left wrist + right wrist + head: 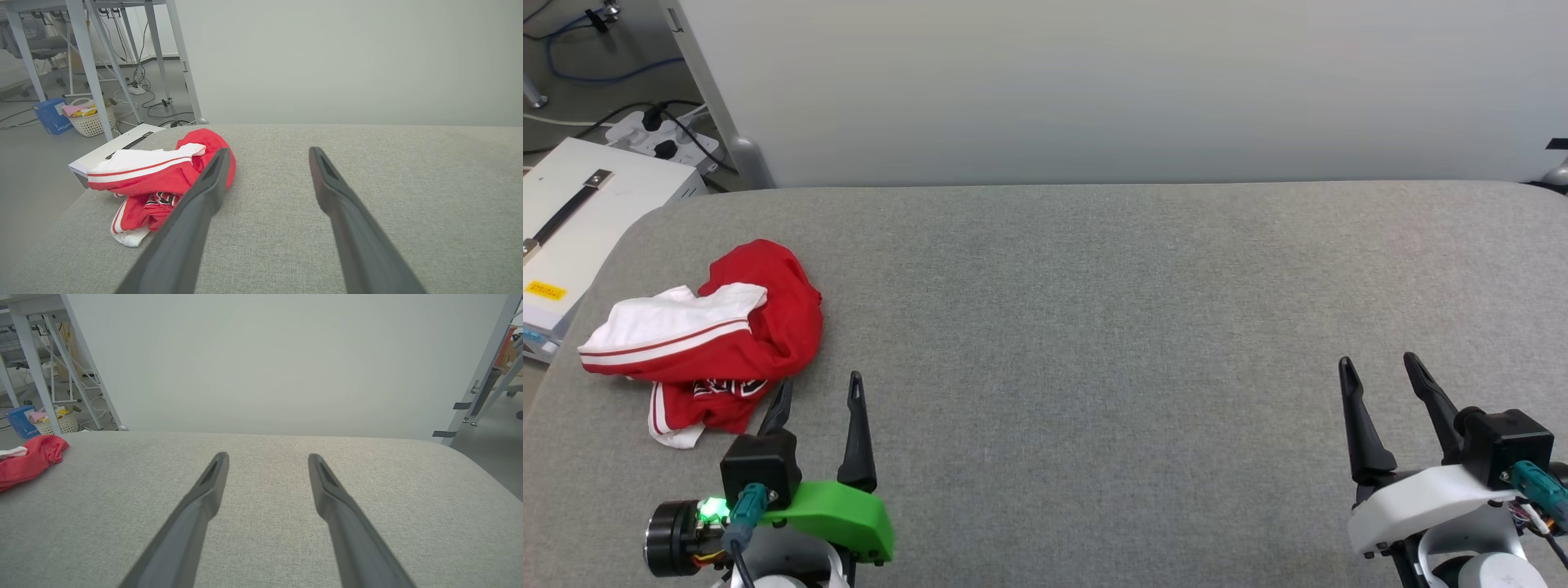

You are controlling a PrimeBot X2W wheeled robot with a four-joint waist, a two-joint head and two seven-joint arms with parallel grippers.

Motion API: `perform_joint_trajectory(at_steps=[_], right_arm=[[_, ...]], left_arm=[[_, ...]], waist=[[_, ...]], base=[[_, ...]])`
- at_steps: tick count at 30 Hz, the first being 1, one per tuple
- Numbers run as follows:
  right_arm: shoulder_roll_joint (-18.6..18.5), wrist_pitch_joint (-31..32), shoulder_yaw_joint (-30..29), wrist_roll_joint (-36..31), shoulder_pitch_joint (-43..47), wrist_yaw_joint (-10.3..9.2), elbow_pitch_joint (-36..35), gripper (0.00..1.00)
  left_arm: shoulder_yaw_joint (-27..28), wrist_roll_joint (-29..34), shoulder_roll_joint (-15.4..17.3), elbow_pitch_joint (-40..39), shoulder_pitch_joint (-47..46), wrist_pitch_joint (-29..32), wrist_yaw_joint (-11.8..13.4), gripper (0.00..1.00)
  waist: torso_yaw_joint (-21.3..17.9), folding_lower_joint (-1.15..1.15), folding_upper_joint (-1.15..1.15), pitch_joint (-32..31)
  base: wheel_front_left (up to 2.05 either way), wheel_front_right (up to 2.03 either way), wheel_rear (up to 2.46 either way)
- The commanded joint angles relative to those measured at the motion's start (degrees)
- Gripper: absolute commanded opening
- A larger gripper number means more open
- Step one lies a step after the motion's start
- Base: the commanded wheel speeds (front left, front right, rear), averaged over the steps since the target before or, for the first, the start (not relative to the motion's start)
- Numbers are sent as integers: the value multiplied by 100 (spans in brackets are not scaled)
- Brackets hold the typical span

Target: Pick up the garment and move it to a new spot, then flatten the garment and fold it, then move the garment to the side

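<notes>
Red-and-white garment (707, 343) crumpled near the left end of the grey padded surface (1094, 327), my left gripper (820, 382) just beside its near edge, fingers spread wide, holding nothing, my right gripper (1377, 361) well apart to the right, also spread, empty

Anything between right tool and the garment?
Head view: bare grey surface between right tool and garment; left tool sits beside the garment, just off that line.
</notes>
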Motion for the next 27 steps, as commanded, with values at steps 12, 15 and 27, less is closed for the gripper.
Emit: perform_joint_trajectory(at_steps=[12, 15, 27], right_arm=[[4, -192, -42, 255, 100, -2, -13, 100], [4, -228, -54, 312, 111, -2, -2, 100], [5, -368, -28, 406, 172, -3, 44, 100]], left_arm=[[-28, -127, -11, 52, 46, -184, 75, 100], [-36, -146, -11, 67, 51, -221, 84, 100], [-62, -220, -14, 129, 70, -363, 102, 100]], waist=[[2, 0, 0, 2], [3, 0, 0, 3], [9, 0, 0, 15]], base=[[0, 0, 0], [0, 0, 0], [0, 0, 0]])
